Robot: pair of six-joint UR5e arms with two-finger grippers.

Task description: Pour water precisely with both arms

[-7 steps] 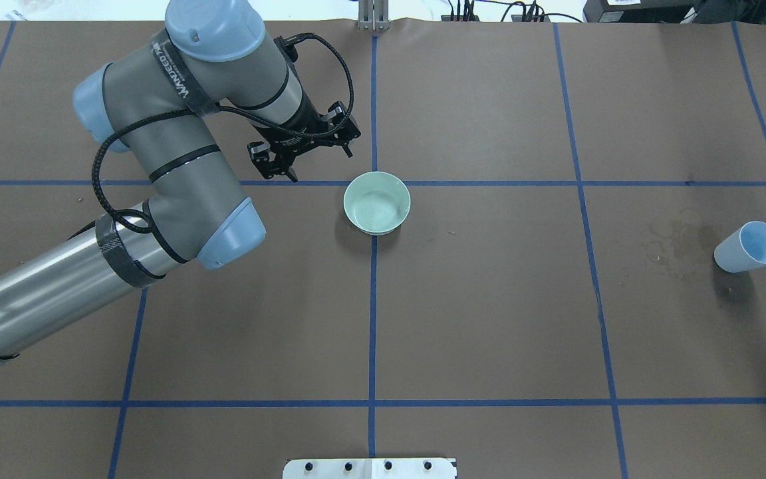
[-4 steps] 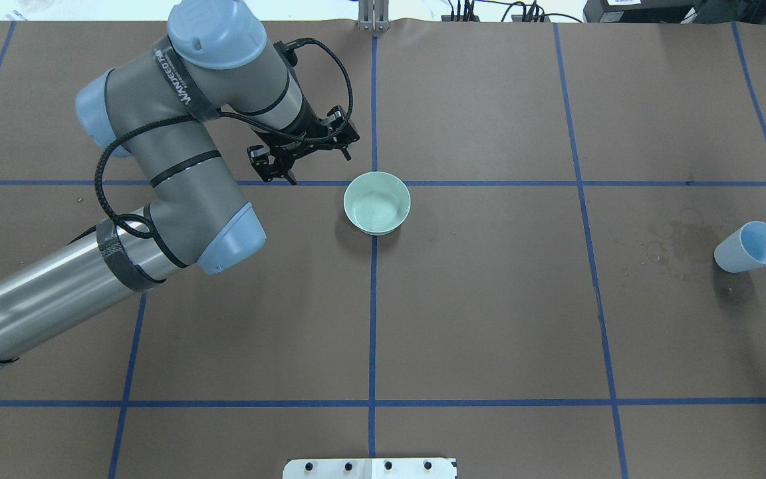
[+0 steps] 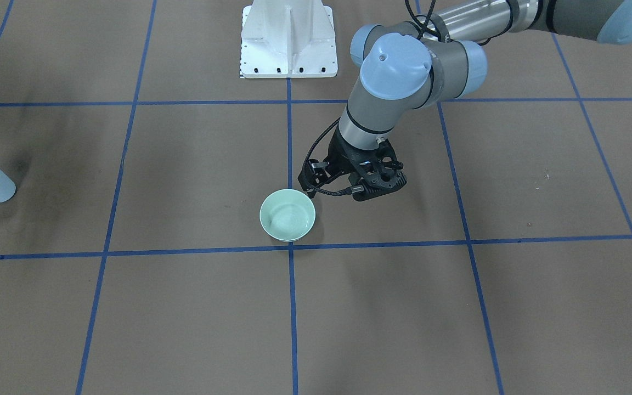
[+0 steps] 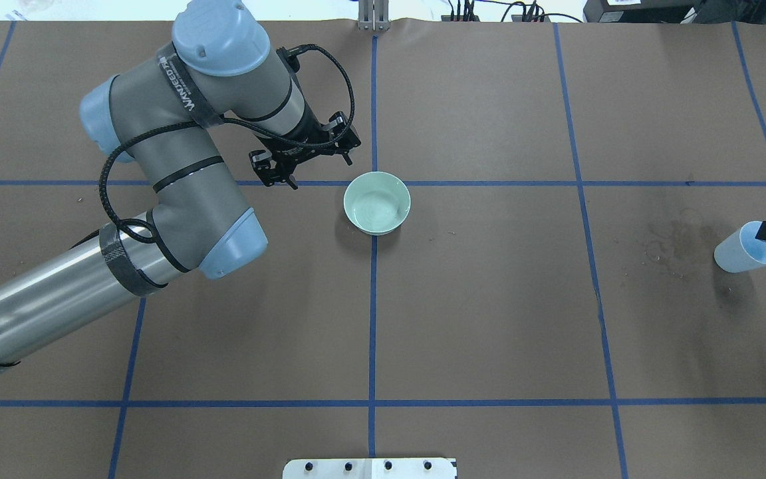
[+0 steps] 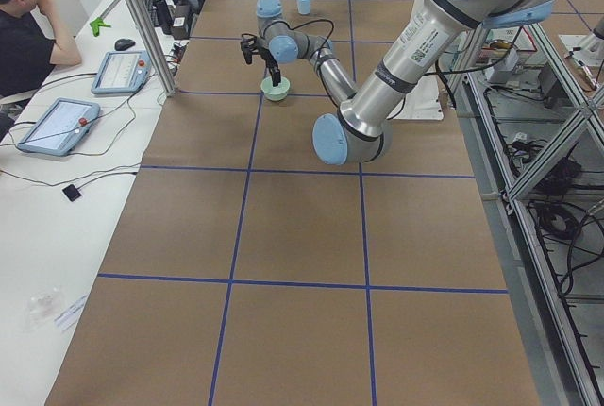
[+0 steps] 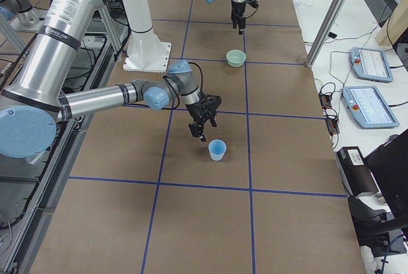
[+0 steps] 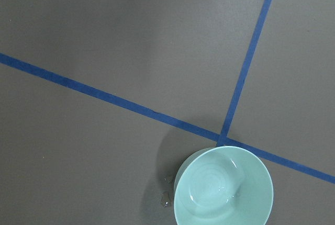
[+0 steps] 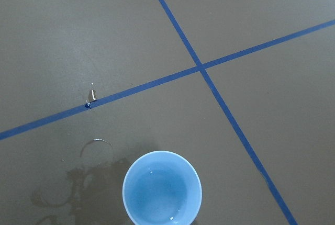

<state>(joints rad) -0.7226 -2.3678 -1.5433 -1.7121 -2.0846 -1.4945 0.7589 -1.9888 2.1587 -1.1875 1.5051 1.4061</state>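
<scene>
Here's the brown paper-covered table with its blue tape grid (image 4: 489, 319), and everything turns on the small mint-green round bowl (image 4: 377, 203) sitting on a tape crossing at its middle. The big silver-grey left arm (image 4: 177, 153) reaches in over the bowl's left. The right arm (image 6: 102, 99) works far out to the bowl's right.

Well apart from the bowl on that right side stands the pale-blue tapered cup (image 4: 742, 249), upright, with the water (image 8: 162, 193) in it showing as faint glints. A dark wet patch (image 4: 679, 243) lies on the bowl side of the cup.

The left end effector (image 4: 320, 167) hangs just beside the bowl, fingers spread, gripping nothing. The right end effector (image 6: 203, 124) hovers just above the cup's rim; it stands wide open.

Tiny droplets (image 7: 166, 200) sit against the bowl's foot.

The dangers? A hard squeeze on that cup could slop water over the rim. The carry to the bowl is long, so a jerk could spill. And the left end effector is close enough that a careless move might knock the bowl.
</scene>
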